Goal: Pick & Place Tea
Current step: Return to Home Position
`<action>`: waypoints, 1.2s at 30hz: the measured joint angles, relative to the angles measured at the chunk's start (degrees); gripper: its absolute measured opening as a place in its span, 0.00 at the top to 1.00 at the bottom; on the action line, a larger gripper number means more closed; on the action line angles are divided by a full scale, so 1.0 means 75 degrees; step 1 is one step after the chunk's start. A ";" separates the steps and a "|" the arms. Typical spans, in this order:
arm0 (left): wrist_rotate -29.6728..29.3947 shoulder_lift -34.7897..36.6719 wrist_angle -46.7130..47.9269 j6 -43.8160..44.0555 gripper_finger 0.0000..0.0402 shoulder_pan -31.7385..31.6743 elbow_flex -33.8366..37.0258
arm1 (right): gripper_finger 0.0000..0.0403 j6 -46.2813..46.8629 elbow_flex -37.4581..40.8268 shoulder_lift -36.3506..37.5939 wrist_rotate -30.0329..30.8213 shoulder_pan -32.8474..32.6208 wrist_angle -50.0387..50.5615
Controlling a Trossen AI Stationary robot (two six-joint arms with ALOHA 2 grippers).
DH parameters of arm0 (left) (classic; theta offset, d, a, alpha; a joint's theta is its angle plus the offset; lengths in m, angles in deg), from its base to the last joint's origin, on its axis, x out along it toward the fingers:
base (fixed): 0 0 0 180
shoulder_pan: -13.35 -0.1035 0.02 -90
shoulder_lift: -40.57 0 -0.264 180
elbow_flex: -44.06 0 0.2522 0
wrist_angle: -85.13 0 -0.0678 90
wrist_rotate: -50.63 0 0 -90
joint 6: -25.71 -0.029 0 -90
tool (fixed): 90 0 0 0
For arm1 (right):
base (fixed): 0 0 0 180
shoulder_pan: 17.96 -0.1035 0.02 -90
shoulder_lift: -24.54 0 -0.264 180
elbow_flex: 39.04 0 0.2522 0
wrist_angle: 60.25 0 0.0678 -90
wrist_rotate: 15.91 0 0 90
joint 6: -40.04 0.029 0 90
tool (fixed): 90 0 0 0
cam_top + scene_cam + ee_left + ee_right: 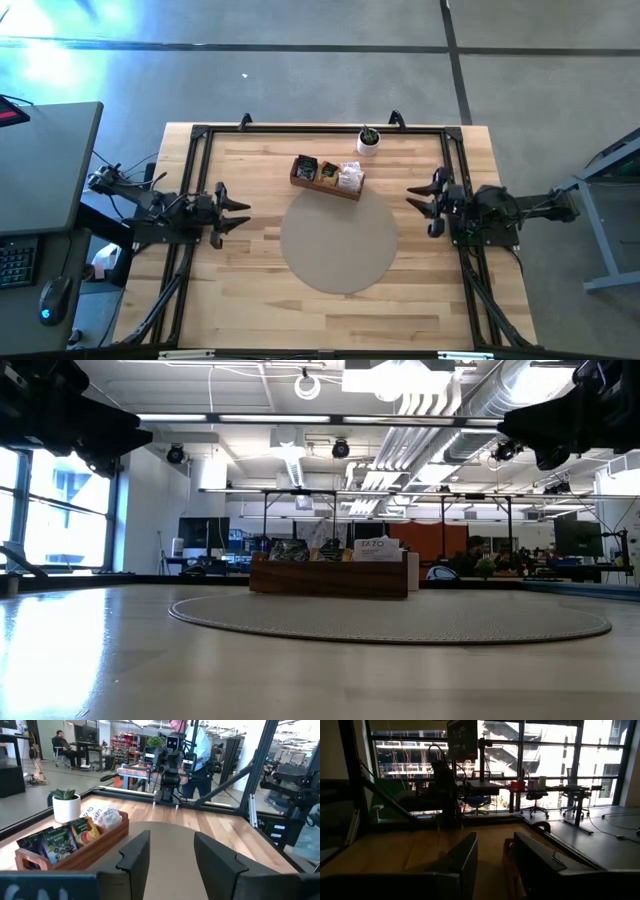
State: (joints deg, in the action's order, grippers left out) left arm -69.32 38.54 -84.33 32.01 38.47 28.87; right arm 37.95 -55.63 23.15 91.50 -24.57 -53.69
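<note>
The tea is several small flat sachets (330,172) standing on edge in a wooden box (326,180), which stands on the table just beyond a round grey mat (340,245). In the left wrist view, dark printed sachets (59,841) and whitish ones (102,815) show in the box (95,845). My left gripper (236,212) hovers open at the table's left side, pointing level toward the mat, its fingers (134,856) with nothing between them. My right gripper (424,203) hovers open at the right side, facing it, and also has nothing between its fingers.
A small white cup with a plant (368,142) stands by the far edge, just right of the box. A black frame (200,135) runs around the table. A person (197,750) stands beyond the table behind my right arm. Bare wood lies near the front edge (330,320).
</note>
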 joint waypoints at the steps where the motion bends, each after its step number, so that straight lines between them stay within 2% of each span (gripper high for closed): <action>1: 0.0000 0.0000 0.0002 0.0000 0.62 0.0000 0.0000 | 0.69 0.0102 0.0000 -0.0022 -0.0001 0.0000 0.0078; 13: -0.0003 0.0000 0.0019 0.0002 0.62 0.0000 -0.0006 | 0.69 0.1148 0.0000 -0.0322 0.0001 0.0000 0.0942; 36: -0.0003 0.0000 0.0023 0.0000 0.62 0.0000 -0.0009 | 0.69 0.0870 0.0000 -0.0320 0.0001 0.0000 0.0988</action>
State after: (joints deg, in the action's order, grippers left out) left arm -69.34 38.54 -84.16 32.01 38.47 28.80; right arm 44.48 -55.63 20.75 91.50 -24.57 -46.28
